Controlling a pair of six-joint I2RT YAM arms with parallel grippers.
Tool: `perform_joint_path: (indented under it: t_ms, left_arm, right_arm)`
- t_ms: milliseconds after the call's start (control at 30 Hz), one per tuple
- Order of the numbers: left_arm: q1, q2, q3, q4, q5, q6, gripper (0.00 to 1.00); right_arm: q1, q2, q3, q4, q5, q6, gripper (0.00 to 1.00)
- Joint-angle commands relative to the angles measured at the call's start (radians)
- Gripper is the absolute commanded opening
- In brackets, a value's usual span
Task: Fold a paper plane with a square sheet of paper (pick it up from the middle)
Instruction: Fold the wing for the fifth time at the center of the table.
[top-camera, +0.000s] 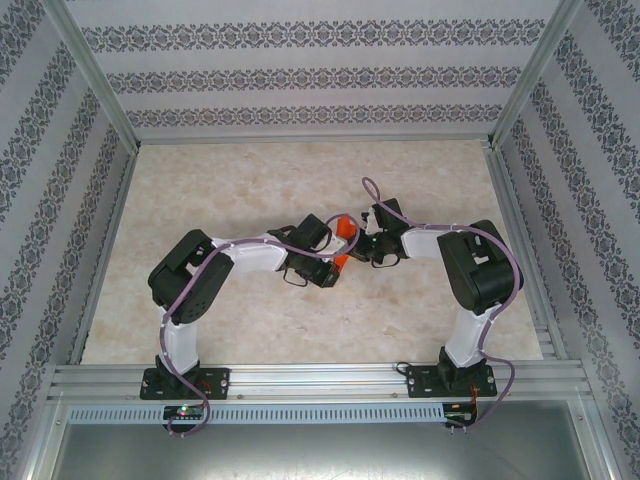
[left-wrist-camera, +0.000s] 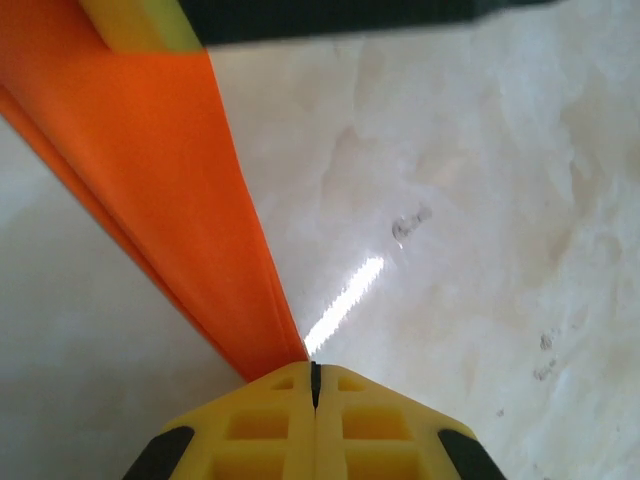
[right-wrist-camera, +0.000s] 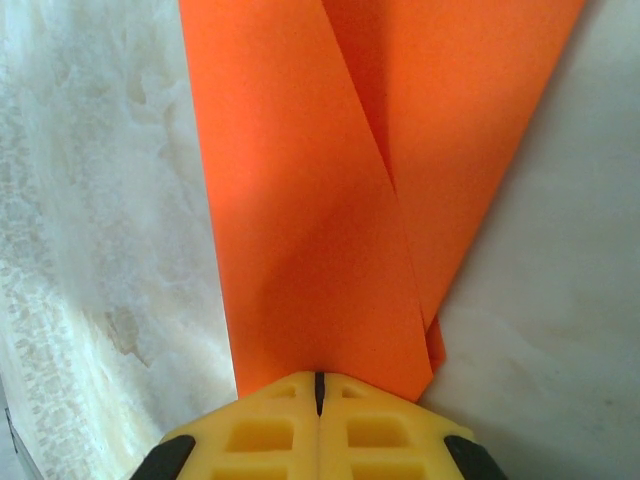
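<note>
left gripper (left-wrist-camera: 314, 375): fingers pressed together, pinching one end of the sheet of paper (left-wrist-camera: 170, 170). right gripper (right-wrist-camera: 320, 385): fingers likewise pressed together, pinching the sheet's side near its middle, with the far end sticking out free. the sheet is folded into a narrow multi-layer strip and lies only partly between the two grippers, over the middle of the table (left-wrist-camera: 480, 200). whether its lower edge touches the surface cannot be told.

hazards from this state:
- tearing. if the grippers move apart, the thin paper takes all the load at the two pinch points and is likely to rip there.
- stray creases. if the grippers move closer together or twist unequally, the strip is likely to buckle and set a fold where none is wanted.
- layer slip. in the right wrist view the layers part in a v above the fingers (the fold is not pressed flat), so a weak or off-centre pinch could let one layer slide and leave the edges misaligned.
- loss of support. if either grip releases early, the freed part is likely to droop or swing.

orientation: the long axis runs from the left gripper past the right one. in the top view it lies roughly near-to-far across the table, tilted slightly, with the left gripper at the nearer end. no finished nose is visible, so a pointing direction cannot be assigned.
</note>
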Motion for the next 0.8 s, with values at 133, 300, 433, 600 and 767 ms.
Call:
perform_joint_path:
  t_ms: [133,300,433,600,767]
  left_arm:
    - [-0.046,-0.001,-0.067,-0.221,0.069,0.012,0.04]
    - [-0.044,-0.042,-0.074,-0.222,0.088,0.003,0.04]
    - [-0.039,-0.097,-0.062,-0.174,0.109,-0.044,0.04]
    - [-0.019,-0.183,-0.054,-0.081,0.059,-0.107,0.05]
    - [0.025,-0.186,-0.029,0.016,0.025,-0.160,0.06]
  right_arm:
    - [0.001,0.053,-0.040,-0.094,0.160,-0.025,0.05]
    - [0.006,0.046,-0.041,-0.092,0.156,-0.027,0.05]
    - [0.014,0.040,-0.043,-0.090,0.149,-0.026,0.05]
    - [0.017,0.027,-0.050,-0.081,0.140,-0.022,0.05]
    - [0.023,0.015,-0.054,-0.065,0.123,-0.011,0.05]
